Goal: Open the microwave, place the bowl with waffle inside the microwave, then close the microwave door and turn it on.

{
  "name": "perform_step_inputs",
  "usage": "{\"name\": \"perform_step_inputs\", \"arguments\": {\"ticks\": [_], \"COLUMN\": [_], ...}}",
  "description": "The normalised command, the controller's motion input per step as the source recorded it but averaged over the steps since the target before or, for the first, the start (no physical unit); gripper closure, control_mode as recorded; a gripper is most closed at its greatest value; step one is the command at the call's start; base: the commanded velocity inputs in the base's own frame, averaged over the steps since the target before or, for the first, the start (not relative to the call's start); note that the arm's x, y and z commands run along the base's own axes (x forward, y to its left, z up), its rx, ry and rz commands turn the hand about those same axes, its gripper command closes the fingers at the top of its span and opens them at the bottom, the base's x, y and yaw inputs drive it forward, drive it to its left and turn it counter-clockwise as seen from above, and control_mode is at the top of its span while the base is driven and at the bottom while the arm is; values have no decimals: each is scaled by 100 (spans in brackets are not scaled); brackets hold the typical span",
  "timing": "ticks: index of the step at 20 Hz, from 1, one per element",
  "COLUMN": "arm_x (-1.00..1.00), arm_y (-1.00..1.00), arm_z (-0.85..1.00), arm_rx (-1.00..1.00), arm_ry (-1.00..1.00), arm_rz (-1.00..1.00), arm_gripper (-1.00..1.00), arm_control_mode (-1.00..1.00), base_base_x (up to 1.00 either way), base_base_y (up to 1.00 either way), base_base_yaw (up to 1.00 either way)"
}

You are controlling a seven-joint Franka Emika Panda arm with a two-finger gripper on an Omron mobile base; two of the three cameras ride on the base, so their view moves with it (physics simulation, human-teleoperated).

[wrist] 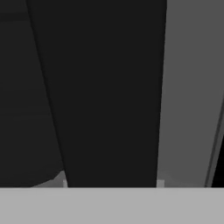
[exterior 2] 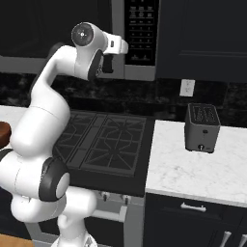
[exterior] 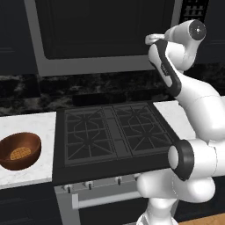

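I see the bowl, round glossy reddish-brown wood, sitting upright on the white marble worktop at far left, the gridded golden waffle inside. Right of it lies the black grated stove. Above hangs the microwave, wide axis left-right, its dark glass door shut. My claw is up against the door's dark vertical handle; I cannot tell its grip. A grey toaster stands far right.

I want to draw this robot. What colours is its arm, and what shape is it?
The arm is glossy white with rounded, chunky segments. Dark bands ring its joints, and a round grey cap with a small centre dot sits on the top joint. The gripper at its end is white with dark fingers.
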Motion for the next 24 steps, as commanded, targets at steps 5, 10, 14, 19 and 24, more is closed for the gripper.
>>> {"name": "perform_step_inputs", "arguments": {"ticks": [5,10,14,19,24], "arm_x": [-2,-58,-100,-100,-100], "arm_y": [0,9,11,15,25], "arm_z": [0,0,0,0,0], "arm_rx": [0,0,0,0,-4], "arm_ry": [0,-1,-5,-2,0], "arm_rz": [0,-4,-25,-31,-20], "arm_gripper": [100,100,100,100,100], "arm_control_mode": [-100,-100,-100,-100,-100], "base_base_x": [0,0,0,0,0], "base_base_y": [0,0,0,0,0], "base_base_yaw": [0,0,0,0,0]}}
